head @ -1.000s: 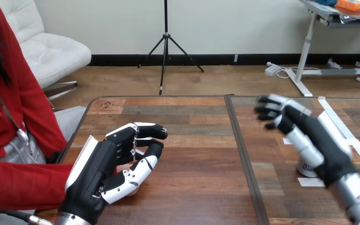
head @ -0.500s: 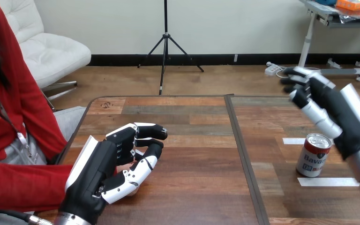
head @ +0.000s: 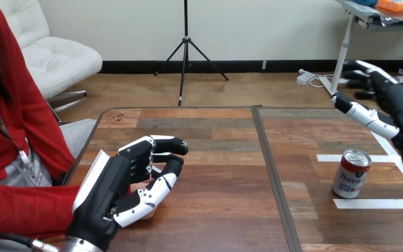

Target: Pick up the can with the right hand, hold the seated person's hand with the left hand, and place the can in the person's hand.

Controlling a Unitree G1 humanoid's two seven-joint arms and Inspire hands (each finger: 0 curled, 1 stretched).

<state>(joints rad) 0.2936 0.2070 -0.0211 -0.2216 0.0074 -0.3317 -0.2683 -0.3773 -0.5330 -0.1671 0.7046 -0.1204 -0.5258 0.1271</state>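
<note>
Red-and-silver metal can point(head: 350, 174) stands upright on the wooden plank table point(head: 215, 157), lower right of the frame, between two white tape strips point(head: 378, 203), nothing touching it. Right hand point(head: 393, 107) hangs in the upper right of the frame, above and beyond the can and well apart from it, fingers spread and holding nothing. Left hand point(head: 113, 194) is at lower left, its fingers and thumb half curled round nothing, in front of the person's hand point(head: 148, 214); only a sliver of that hand shows under the thumb.

Step in hand looks like the can pickup, not yet started. To do it well:
- Bring the right hand down beside the can, thumb on one side and fingers on the other.
- Wrap it at mid-body, not the rim.
- Close evenly, since a thin can likely tips or dents easily.
- Lift straight up before crossing toward frame left.
</note>
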